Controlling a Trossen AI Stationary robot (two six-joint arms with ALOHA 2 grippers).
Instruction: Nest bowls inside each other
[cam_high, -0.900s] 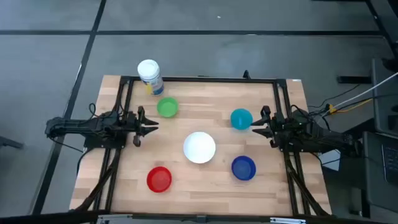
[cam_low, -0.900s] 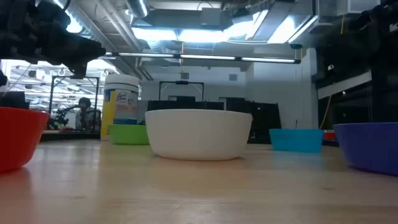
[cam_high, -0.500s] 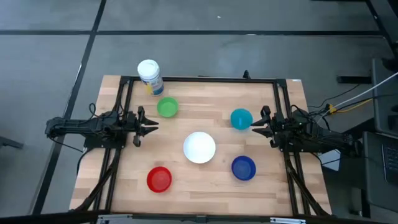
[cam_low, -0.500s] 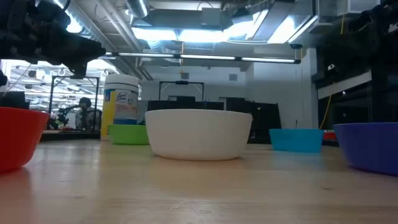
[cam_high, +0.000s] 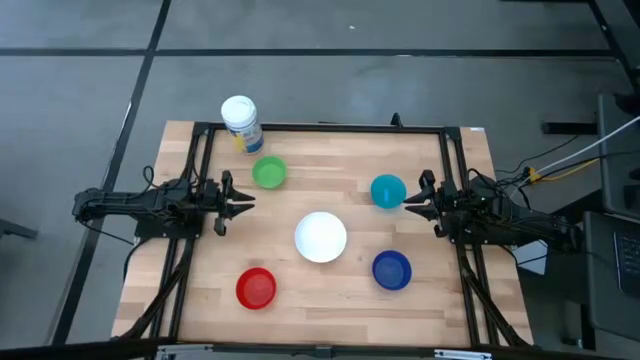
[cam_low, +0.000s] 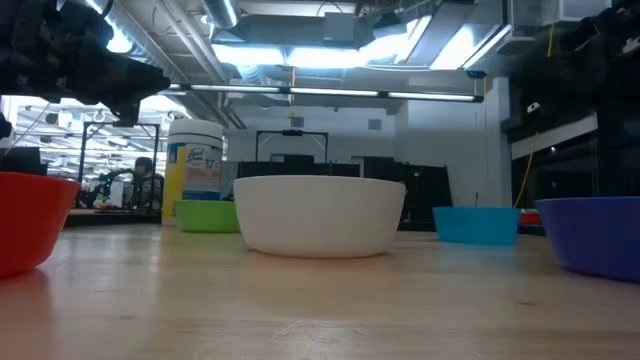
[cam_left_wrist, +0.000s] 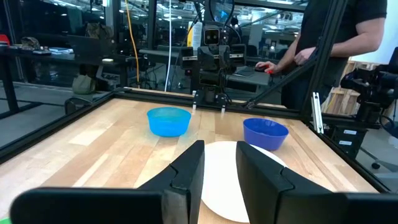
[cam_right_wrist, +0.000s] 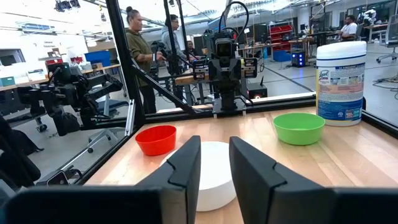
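Observation:
Five bowls stand apart on their bases on the wooden table: white (cam_high: 321, 237) in the middle, green (cam_high: 268, 173) far left, light blue (cam_high: 388, 190) far right, dark blue (cam_high: 391, 270) near right, red (cam_high: 256, 288) near left. My left gripper (cam_high: 248, 200) hovers at the table's left side, pointing level toward the white bowl (cam_left_wrist: 233, 186); its fingers stand open with nothing between them. My right gripper (cam_high: 408, 203) hovers at the right side, just beside the light blue bowl, facing the white bowl (cam_right_wrist: 211, 174), open and holding nothing.
A white-lidded canister (cam_high: 240, 123) with a blue-yellow label stands at the far left corner, behind the green bowl. A black frame (cam_high: 320, 128) runs along the table's edges. People stand in the room beyond the table. Bare wood lies between the bowls.

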